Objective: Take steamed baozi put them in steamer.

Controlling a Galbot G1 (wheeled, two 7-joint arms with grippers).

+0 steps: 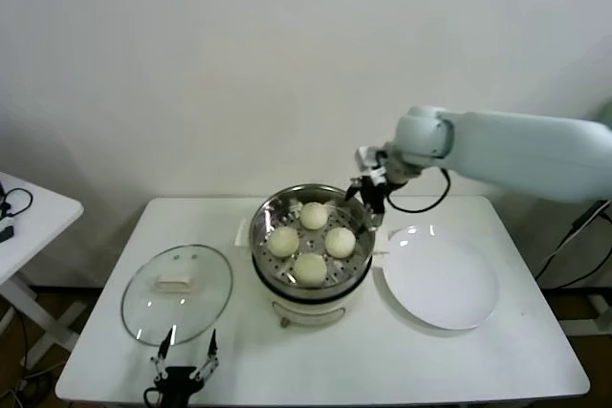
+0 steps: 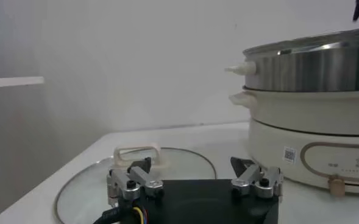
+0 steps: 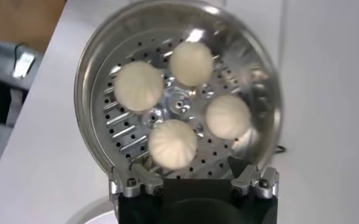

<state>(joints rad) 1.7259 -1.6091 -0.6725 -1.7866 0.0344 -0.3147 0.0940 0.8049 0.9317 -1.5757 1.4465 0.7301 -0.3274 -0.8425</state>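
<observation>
White table (image 1: pixel 497 351) carries cooker (image 1: pixel 311 305), lid (image 1: pixel 177 293), plate (image 1: pixel 440 279)

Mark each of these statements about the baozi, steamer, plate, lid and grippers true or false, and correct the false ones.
1. All four baozi sit inside the steamer. True.
2. One bun is left on the white plate. False: the plate holds nothing.
3. The glass lid covers the steamer. False: it lies flat on the table, to the steamer's left.
4. The right gripper is open and holds nothing, above the steamer's far right rim. True.
5. The left gripper grips the lid's handle. False: it is open at the table's near edge, by the lid, touching nothing.
</observation>
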